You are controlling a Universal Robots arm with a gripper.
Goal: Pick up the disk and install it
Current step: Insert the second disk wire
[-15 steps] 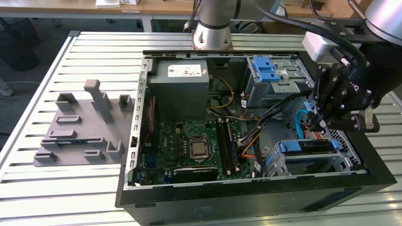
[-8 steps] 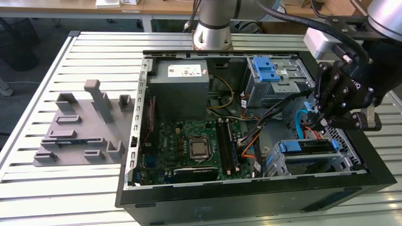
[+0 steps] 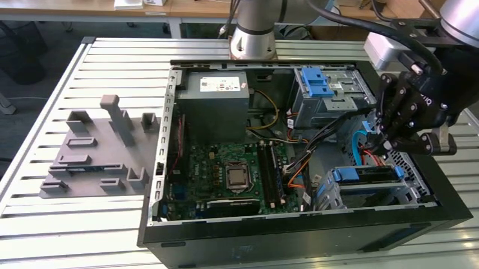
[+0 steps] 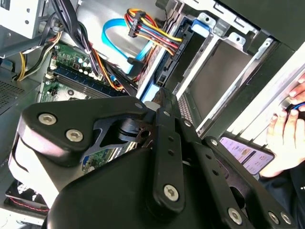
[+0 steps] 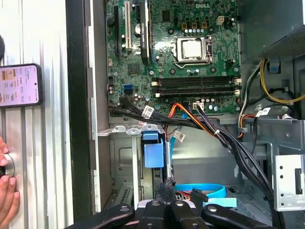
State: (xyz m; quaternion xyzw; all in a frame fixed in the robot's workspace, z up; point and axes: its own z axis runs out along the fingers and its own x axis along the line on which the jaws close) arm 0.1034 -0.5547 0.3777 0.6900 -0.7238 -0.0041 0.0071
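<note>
Disk (image 3: 364, 175) sits low in the drive cage at the front corner of the open computer case (image 3: 161, 168), on the exterior view's right. Its blue rail faces up out of the case, and its long axis runs roughly across the exterior view from left to right. In the first wrist view I see it (image 5: 153, 155) as a blue tab with a thin grey edge beside it, below the cable bundle (image 5: 190, 121).

My claw (image 3: 383, 147) hangs just above the cage, near the disk. In both wrist views my fingers are pressed together with nothing between them (image 5: 167, 185) (image 4: 162, 94). Whether the tips touch the disk, I cannot tell.

The motherboard (image 3: 232, 174) lies flat in the case, with the grey metal box (image 3: 217, 106) beyond it. A grey fixture (image 3: 93, 157) lies on the table (image 3: 45, 224) to the exterior view's left. In the first wrist view a person's hand (image 5: 7, 191) and a phone (image 5: 19, 85) rest on the table beside the case.
</note>
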